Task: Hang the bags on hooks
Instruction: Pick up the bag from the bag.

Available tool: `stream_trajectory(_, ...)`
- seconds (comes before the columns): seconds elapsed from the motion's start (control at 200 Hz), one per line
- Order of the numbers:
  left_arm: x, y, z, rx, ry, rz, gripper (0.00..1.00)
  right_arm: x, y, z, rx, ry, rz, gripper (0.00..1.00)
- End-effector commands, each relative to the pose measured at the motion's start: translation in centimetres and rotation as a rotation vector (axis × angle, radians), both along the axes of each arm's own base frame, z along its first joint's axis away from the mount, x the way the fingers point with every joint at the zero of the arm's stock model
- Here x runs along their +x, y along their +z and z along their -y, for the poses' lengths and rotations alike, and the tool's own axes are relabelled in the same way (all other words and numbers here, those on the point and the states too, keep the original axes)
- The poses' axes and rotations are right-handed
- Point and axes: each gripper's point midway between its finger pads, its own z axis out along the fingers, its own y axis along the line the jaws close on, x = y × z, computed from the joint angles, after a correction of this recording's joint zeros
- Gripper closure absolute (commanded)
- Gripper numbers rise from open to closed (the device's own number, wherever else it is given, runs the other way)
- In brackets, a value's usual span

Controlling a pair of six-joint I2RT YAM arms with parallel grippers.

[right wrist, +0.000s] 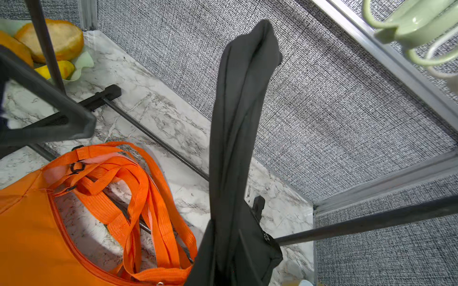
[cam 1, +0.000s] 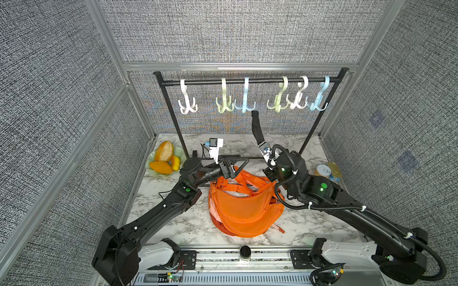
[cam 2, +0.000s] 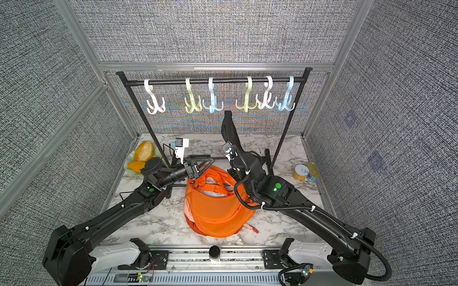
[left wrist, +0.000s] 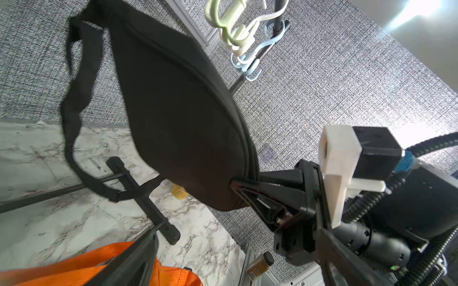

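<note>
The right gripper [left wrist: 244, 186] is clenched on the seamed edge of a black sling bag [cam 1: 256, 128], pinching it at one narrow end. From that grip the bag stands up and away from the jaws, folded lengthwise in the right wrist view. Its far tip ends just below the rack's rail [cam 1: 247, 81], close under the light blue hook [cam 1: 245, 104] and beside the pale green hook [cam 1: 278, 101]. It rests on no hook. The bag's black webbing strap [left wrist: 74, 99] runs from the far tip back down toward the rack's foot bar [left wrist: 143, 198], slack and free of the gripper.

The left gripper [cam 1: 240, 168] is spread as wide as it goes and holds nothing. It lies level, pointing toward the right gripper, with the black bag beyond its fingertips and well apart from them. Directly beneath it lie the tangled straps [cam 1: 245, 178] of an orange bag [cam 1: 244, 210], which sits on the marble tabletop [cam 1: 173, 222] below and between both grippers. No finger [left wrist: 128, 260] brushes that orange webbing.
</note>
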Motion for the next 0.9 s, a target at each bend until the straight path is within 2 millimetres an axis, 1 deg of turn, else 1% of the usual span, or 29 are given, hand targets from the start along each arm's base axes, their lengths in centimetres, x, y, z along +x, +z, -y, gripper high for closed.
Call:
stream_trajectory(0.0, 0.1, 1.5, 0.7, -0.039, -0.014, 0.042, 0.01, -0.1, 0.5, -1.2, 0.061, 0.051, 0.014, 0.91)
stream_trajectory(0.135, 1.2, 0.5, 1.7, -0.030, 0.001, 0.000, 0.01, -0.9, -0.4, -2.2, 0.118, 0.108, -0.010, 0.90)
stream_trajectory(0.275, 2.7, -0.4, 2.2, -0.021, 0.052, -0.050, 0.04, -1.6, -1.6, -3.2, 0.138, 0.145, -0.018, 0.90)
stream_trajectory(0.33, 3.3, -0.7, 2.4, -0.012, 0.068, -0.076, 0.05, -1.6, -2.1, -3.3, 0.138, 0.142, -0.024, 0.90)
stream_trajectory(0.46, 3.6, -0.7, 3.2, -0.016, 0.075, -0.084, 0.06, -1.6, -3.1, -3.8, 0.112, 0.123, -0.018, 0.90)
stream_trajectory(0.585, 4.5, -2.2, 3.9, 0.028, 0.097, -0.138, 0.11, -1.7, -3.4, -4.2, 0.070, 0.085, 0.034, 0.90)
stream_trajectory(0.72, 5.1, -3.6, 4.0, 0.061, 0.132, -0.175, 0.23, -2.0, -3.6, -4.8, 0.023, 0.054, 0.078, 0.90)
stream_trajectory(0.876, 5.9, -4.5, 3.9, 0.113, 0.179, -0.203, 0.50, -2.4, -4.5, -5.9, -0.017, 0.053, 0.090, 0.90)
stream_trajectory(0.896, 5.9, -4.6, 3.9, 0.120, 0.182, -0.205, 0.54, -2.4, -4.6, -6.0, -0.022, 0.051, 0.091, 0.90)
